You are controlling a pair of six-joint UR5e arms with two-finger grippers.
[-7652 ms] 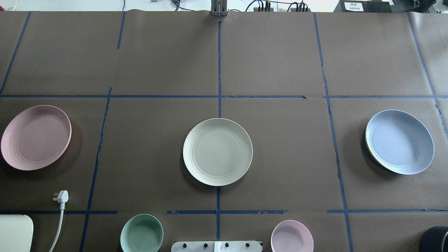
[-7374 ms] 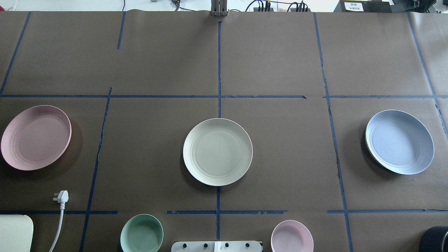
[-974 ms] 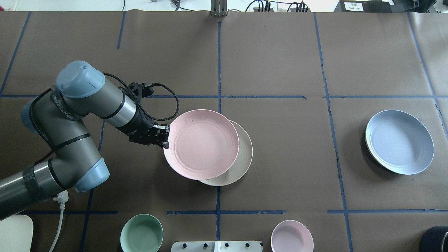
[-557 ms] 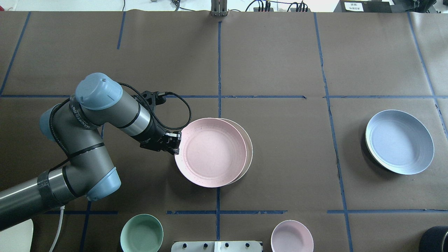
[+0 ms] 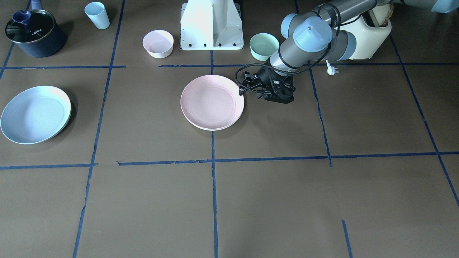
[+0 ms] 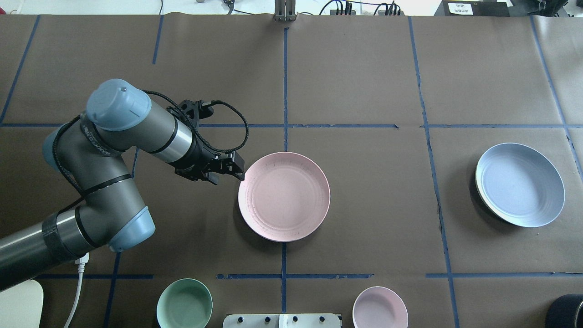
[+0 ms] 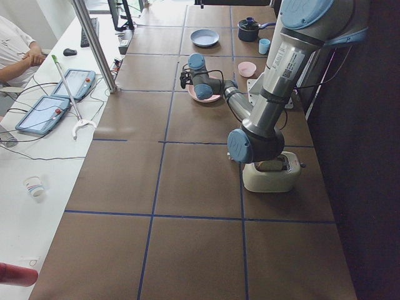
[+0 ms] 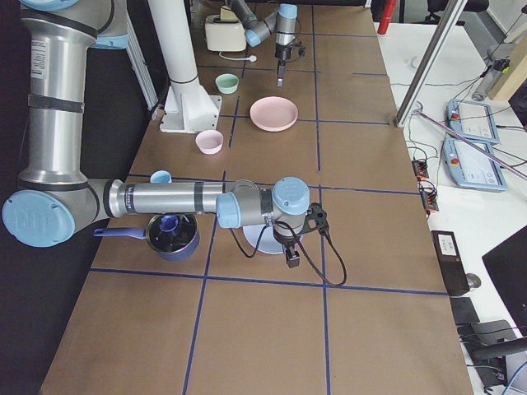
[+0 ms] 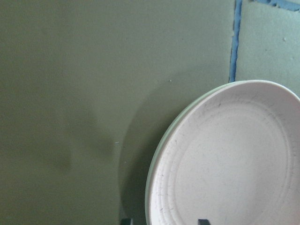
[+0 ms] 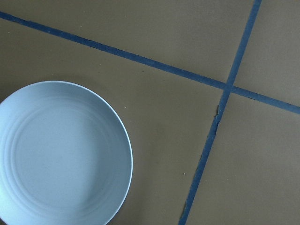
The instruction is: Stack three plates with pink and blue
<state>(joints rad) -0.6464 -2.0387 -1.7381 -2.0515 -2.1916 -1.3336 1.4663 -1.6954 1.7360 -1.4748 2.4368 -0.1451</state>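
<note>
1. Since the earlier frame, the pink plate [image 6: 283, 196] has moved from the far left to sit on the cream-white plate at the middle of the surface [image 6: 373, 205]. The left gripper [image 6: 232, 170] has let go and drawn back just off the plate's left rim.
2. Its fingers stand spread apart and hold nothing. The left wrist view shows two dark tips parted at its bottom edge.
3. Under the pink plate, the cream-white plate [image 9: 149, 185] is almost wholly covered. Only a thin pale edge shows in the left wrist view, so how well the two are centred is hard to judge.
4. Well apart at the far right, the light blue plate [image 6: 520, 184] lies alone. It looks light, stiff and matte, so probably not slippery. Being shallow, it is best pinched at the raised rim.
5. Above it, the right gripper [image 8: 291, 257] shows large in the right side view. I cannot tell whether its fingers are open or closed, and its wrist view shows none.
</note>
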